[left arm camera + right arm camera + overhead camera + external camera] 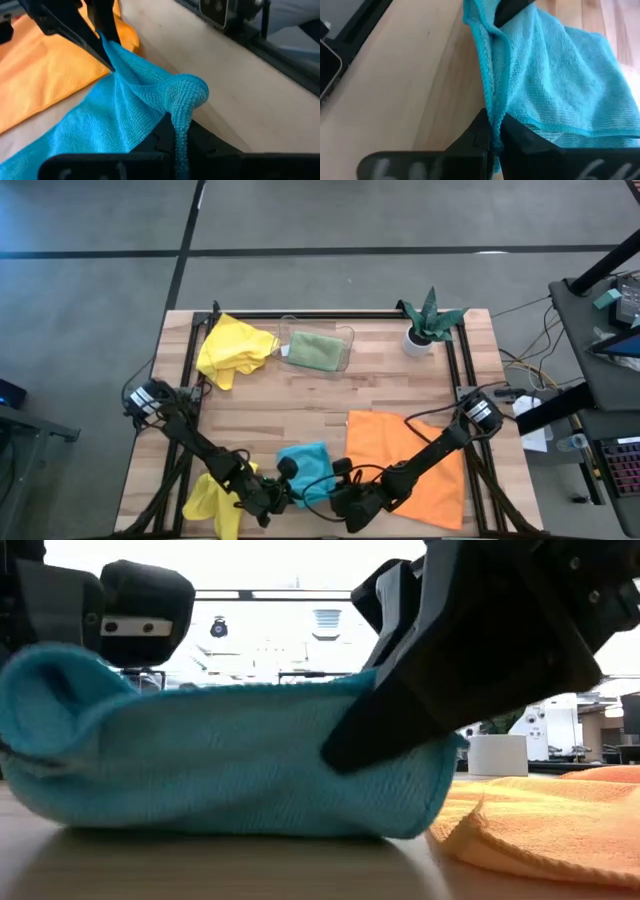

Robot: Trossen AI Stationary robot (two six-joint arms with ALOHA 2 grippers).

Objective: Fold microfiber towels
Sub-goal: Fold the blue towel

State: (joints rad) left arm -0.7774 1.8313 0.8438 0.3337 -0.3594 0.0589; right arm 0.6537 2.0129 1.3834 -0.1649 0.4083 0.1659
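Note:
A turquoise towel (305, 468) lies near the table's front edge, doubled over, its underside on the wood (230, 825). My left gripper (280, 482) is shut on its left end and my right gripper (338, 478) on its right end. The towel's near edge runs raised between them. An orange towel (410, 465) lies spread flat to the right. A crumpled yellow towel (215, 500) sits at the near left under my left arm. At the far left lies another yellow towel (235, 348). A sage green towel (315, 350) rests in the clear tray (349, 334). My left gripper pinches the turquoise towel's bunched edge (181, 117) between its two fingers, slanting down from the table's left. The cloth humps up just beyond the fingers, and the rest lies on the table. My right gripper pinches the turquoise towel's edge (492, 120) between its two fingers, at the towel's right end. It slants down from the table's right. The edge runs away from the fingers toward my left gripper (512, 9), and the cloth beside it lies on the wood.
A small green plant in a white pot (425, 330) stands at the far right. Black frame rails (190, 370) run along the table's left, right and far sides. Bare wood (290, 405) lies in the middle of the table.

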